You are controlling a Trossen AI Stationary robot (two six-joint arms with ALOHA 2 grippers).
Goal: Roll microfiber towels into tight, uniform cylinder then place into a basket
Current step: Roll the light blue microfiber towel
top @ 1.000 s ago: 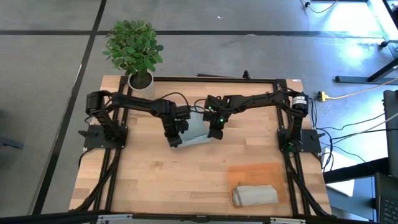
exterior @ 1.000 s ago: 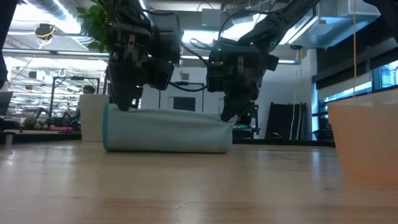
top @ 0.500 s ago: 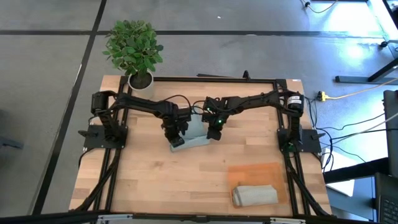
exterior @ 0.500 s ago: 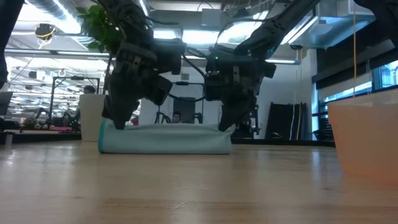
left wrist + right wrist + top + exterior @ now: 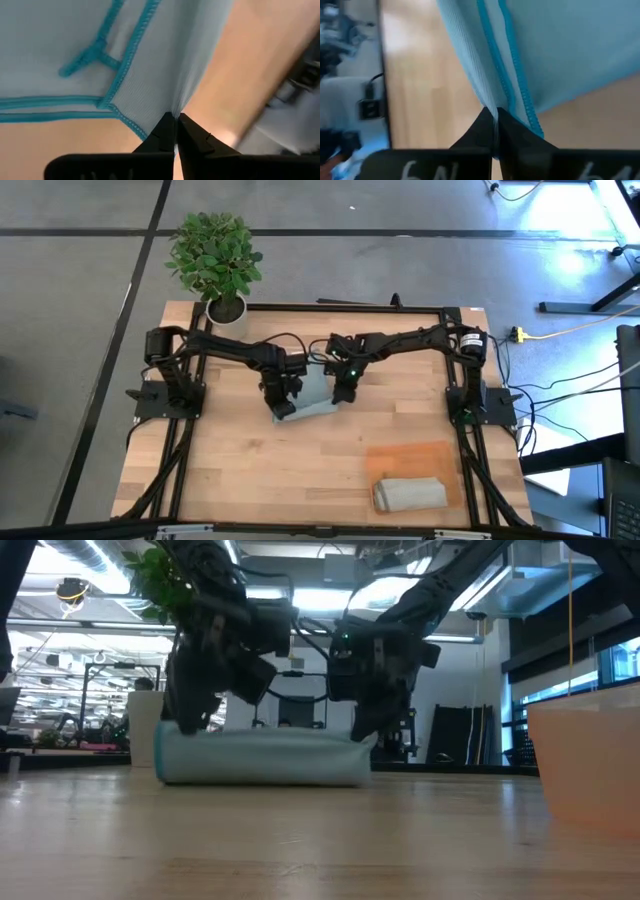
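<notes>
The pale blue-grey towel (image 5: 314, 395), edged in teal, lies partly rolled on the middle of the table; in the low view (image 5: 262, 755) it is a low roll resting on its underside. My left gripper (image 5: 283, 394) is shut on its left end. My right gripper (image 5: 342, 388) is shut on its right end. The grey-beige towel (image 5: 410, 493) lies rolled on the near part of the orange-brown basket (image 5: 415, 458) at the near right. My left gripper pinches a fold of the towel's cloth (image 5: 176, 107) between its two shut fingertips, beside a teal-stitched corner. It comes from above, slanting down onto the roll's left end (image 5: 172, 745). The roll rests on the table. My right gripper pinches the towel's teal-stitched edge (image 5: 496, 102) between its two shut fingertips. It comes from above, slanting down onto the roll's right end (image 5: 358, 748). The cloth runs away from the fingers in smooth folds and the roll rests on the table.
A green plant in a white pot (image 5: 226, 308) stands at the far left corner. The basket's wall (image 5: 590, 755) shows at the right in the low view. Bare wood (image 5: 250, 470) lies between the towel and the near edge.
Both grippers have stayed shut on the blue-grey towel's ends. My left gripper has turned slightly and come down a little. The roll's left end has slid slightly left; its top sank flatter, then rose again.
</notes>
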